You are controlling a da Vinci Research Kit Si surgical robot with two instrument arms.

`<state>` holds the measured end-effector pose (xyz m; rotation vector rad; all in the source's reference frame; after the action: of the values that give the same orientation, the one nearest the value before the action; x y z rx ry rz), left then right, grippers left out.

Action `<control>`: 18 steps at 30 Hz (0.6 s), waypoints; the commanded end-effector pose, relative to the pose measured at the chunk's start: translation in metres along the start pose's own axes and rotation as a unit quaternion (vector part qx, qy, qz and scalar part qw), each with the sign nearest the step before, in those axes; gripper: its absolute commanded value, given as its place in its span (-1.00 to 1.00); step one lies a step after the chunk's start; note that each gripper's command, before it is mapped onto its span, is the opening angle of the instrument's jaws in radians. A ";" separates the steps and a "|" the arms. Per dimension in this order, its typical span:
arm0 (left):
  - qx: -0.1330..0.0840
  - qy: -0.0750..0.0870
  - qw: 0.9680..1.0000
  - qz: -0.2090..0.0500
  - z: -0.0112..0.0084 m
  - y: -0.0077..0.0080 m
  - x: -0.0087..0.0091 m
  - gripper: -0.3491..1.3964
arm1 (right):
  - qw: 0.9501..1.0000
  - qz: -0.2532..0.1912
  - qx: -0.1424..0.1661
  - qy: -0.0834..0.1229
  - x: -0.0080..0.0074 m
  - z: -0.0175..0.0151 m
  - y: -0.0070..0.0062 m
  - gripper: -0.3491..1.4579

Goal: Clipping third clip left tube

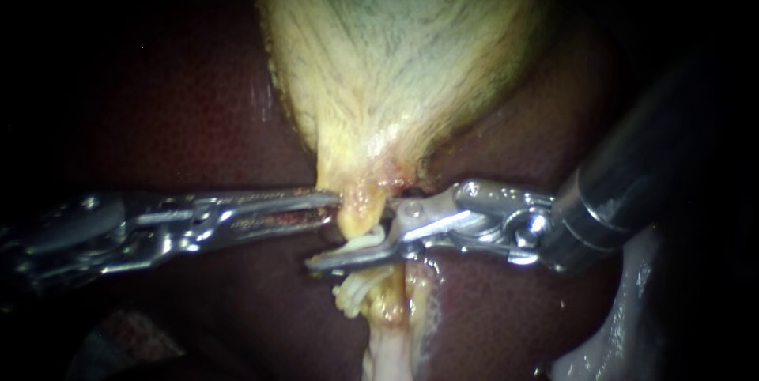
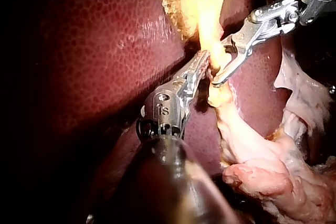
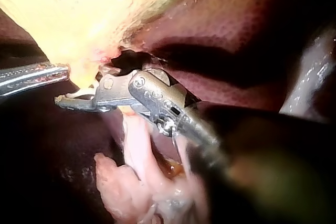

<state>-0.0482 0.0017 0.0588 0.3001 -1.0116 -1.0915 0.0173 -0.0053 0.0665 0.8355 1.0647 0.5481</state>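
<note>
A pale yellow gallbladder is shown against dark red liver, narrowing downward into a thin tube. The tube is gripped just under the gallbladder's neck by the closed jaws of the left instrument, seemingly so that it is held taut and steady. Just below that grip, the tube is straddled by the right instrument, whose jaws are held apart. A white clip is seen lying along the lower jaw, apparently not yet squeezed. Further whitish clips are seen lower on the strand. Whether this is the left tube cannot be told. The letters IS are made out on the left instrument's wrist.
</note>
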 end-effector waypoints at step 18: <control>0.000 0.000 1.000 0.000 0.0002 0.0001 0.0000 -1.00 | 1.000 0.001 -0.015 0.007 -0.0003 -0.0007 0.0006 -1.00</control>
<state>-0.0483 0.0018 0.0590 0.2995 -1.0114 -1.0915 0.0166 -0.0049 0.0670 0.8072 1.0650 0.5715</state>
